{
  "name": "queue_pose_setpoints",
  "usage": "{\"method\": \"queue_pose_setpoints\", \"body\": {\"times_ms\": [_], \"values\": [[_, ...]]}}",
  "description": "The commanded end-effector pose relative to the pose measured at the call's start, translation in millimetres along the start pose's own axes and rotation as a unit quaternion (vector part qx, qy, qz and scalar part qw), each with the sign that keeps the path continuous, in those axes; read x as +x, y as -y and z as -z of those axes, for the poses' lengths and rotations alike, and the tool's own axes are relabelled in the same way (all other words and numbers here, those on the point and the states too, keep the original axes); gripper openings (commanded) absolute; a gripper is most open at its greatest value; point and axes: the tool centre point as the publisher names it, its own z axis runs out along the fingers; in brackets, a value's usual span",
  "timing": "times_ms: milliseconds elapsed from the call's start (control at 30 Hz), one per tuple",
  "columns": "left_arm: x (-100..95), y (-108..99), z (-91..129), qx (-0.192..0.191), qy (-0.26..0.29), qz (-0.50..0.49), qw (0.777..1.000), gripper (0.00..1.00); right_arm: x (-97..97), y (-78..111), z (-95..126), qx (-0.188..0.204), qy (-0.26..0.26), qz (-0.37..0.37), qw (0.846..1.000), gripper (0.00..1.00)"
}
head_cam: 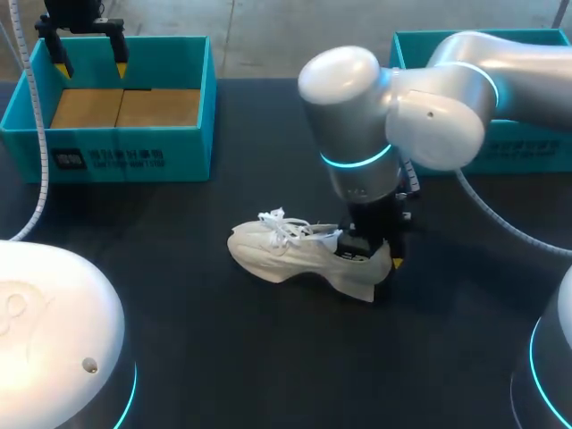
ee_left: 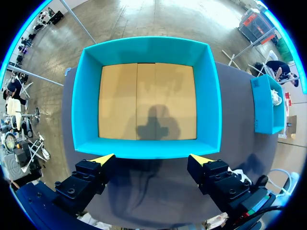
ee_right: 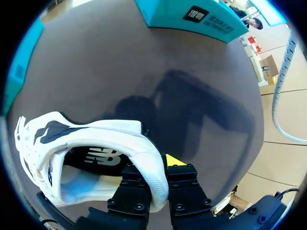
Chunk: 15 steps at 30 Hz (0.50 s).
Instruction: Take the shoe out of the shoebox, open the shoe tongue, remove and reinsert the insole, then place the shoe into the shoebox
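A white shoe (head_cam: 295, 255) lies on the dark table near the middle, toe to the left, laces loose. My right gripper (head_cam: 380, 259) is shut on the shoe's heel collar (ee_right: 153, 175); one finger is inside the shoe, and the yellow tip of the other finger (ee_right: 174, 160) shows outside the heel. The dark insole with white print (ee_right: 100, 156) shows inside the shoe. The teal shoebox (head_cam: 125, 98) with a cardboard floor stands at the back left, nothing in it. My left gripper (head_cam: 89, 63) hangs open above the shoebox (ee_left: 146, 96), its yellow fingertips (ee_left: 103, 159) wide apart over the near wall.
A second teal box (head_cam: 527, 134) stands at the back right, partly behind my right arm; it shows in the left wrist view as a teal box (ee_left: 266, 108) to the right of the shoebox. Two white arm bases fill the front corners.
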Motion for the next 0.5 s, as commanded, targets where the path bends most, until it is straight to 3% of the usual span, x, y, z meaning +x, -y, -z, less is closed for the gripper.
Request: {"method": "queue_pose_setpoints", "body": {"times_ms": [33, 67, 133, 367, 500], "values": [[-0.1, 0, 0, 0.0, 0.0, 0.0, 1.0, 1.0, 3.4, 7.4, 4, -0.006, 0.004, -0.041, 0.999, 0.27], [-0.1, 0, 0, 0.0, 0.0, 0.0, 1.0, 1.0, 2.5, 7.9, 5, -0.006, 0.005, -0.041, 0.999, 0.37], [-0.1, 0, 0, 0.0, 0.0, 0.0, 1.0, 1.0, 0.7, 8.9, 7, -0.007, 0.006, -0.041, 0.999, 0.45], [-0.1, 0, 0, 0.0, 0.0, 0.0, 1.0, 1.0, 0.6, 11.5, 14, -0.013, 0.004, -0.039, 0.999, 0.5], [-0.1, 0, 0, 0.0, 0.0, 0.0, 1.0, 1.0, 1.0, 13.2, 25, -0.021, -0.001, -0.032, 0.999, 0.6]]}}
